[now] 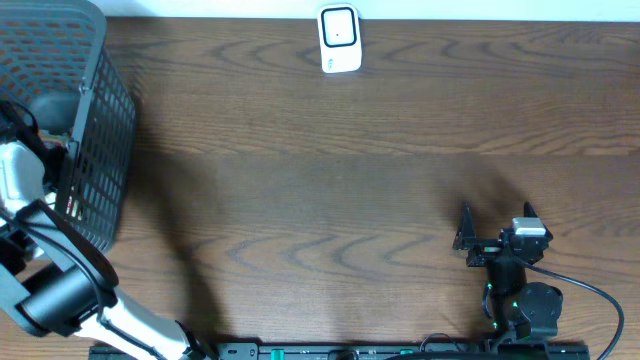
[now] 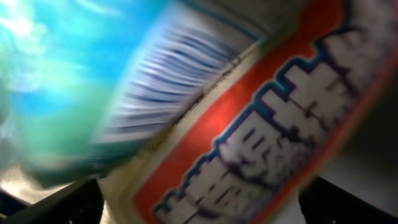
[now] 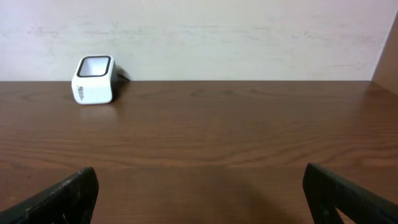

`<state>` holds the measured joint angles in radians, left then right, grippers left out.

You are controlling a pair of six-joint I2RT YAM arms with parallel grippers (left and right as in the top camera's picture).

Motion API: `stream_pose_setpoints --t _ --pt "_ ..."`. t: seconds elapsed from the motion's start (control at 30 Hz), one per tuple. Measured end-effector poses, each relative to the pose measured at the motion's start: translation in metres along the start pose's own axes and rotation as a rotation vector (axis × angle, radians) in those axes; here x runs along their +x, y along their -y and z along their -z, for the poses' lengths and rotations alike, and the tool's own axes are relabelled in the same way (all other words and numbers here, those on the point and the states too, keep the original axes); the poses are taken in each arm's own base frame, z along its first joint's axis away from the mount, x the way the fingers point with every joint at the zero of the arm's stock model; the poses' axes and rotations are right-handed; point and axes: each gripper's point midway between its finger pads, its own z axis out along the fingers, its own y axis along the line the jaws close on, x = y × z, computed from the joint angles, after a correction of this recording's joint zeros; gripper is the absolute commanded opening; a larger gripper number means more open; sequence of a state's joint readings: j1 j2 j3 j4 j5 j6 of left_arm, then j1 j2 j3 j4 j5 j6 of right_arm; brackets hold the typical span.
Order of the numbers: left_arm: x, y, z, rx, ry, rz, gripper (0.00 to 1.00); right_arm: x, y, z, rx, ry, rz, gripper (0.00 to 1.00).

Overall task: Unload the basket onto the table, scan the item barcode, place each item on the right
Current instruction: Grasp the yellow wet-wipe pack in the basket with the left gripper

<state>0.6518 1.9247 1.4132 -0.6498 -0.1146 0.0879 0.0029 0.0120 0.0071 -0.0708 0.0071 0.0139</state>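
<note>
Left gripper: your jaws stand wide apart, with one dark finger in each lower corner of the left wrist view. You can see nothing clamped between them.
Left arm: it reaches from the near-left edge of the table up into the basket. From overhead, its gripper is in view just inside the mesh.
Basket: dark mesh, standing at the far-left corner of the table.
Blue-green pack: it fills the upper left of your left wrist view, very close and badly blurred.
Striped patch: blue and white bars at the edge of the blue-green pack. It looks like a barcode but is too smeared to read.
Red-labelled pack: it runs diagonally across the view, with white block lettering outlined in blue. Its lower end lies between your left fingers, and you cannot tell whether either finger touches it.
Scanner: a small white box with a dark window at the middle of the table's far edge, well apart from the basket and both arms. Your right wrist view shows it far off to the left, in front of the pale wall.
Right gripper: jaws spread with nothing between them, raised over the near-right part of the table and pointing toward the far edge.
</note>
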Motion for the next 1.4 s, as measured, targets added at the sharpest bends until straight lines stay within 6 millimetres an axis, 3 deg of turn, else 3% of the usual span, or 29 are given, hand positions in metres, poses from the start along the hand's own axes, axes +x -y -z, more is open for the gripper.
stream_pose_setpoints --t 0.2,0.43,0.57,0.67,0.87,1.07,1.17,1.27,1.4 --pt "0.007 0.003 -0.016 -0.002 -0.039 -0.027 0.11 0.0 0.0 0.0 0.0 0.0 0.0 0.99" --pt "0.006 0.003 -0.009 0.0 -0.029 -0.024 0.08 0.0 0.0 0.0 0.0 0.0 0.0 0.99" --pt "0.005 0.002 0.008 0.011 -0.004 0.006 0.07 0.0 0.0 0.0 0.0 0.0 0.0 0.99" --pt "-0.01 -0.004 0.047 0.017 0.107 0.067 0.08 0.0 0.0 0.0 0.0 0.0 0.0 0.99" --pt "-0.064 -0.014 0.188 0.145 0.554 0.258 0.08 0.0 0.0 0.0 0.0 0.0 0.0 0.99" --pt "-0.075 -0.012 0.306 0.357 0.872 0.371 0.08 0.0 0.0 0.0 0.0 0.0 0.0 0.99" --pt "-0.071 -0.007 0.343 0.49 0.937 0.447 0.07 0.0 0.0 0.0 0.0 0.0 0.0 0.99" --pt "-0.066 0.005 0.366 0.649 0.935 0.53 0.07 0.0 0.0 0.0 0.0 0.0 0.0 0.99" --pt "-0.062 0.035 0.389 0.866 0.887 0.577 0.07 0.0 0.0 0.0 0.0 0.0 0.0 0.99"
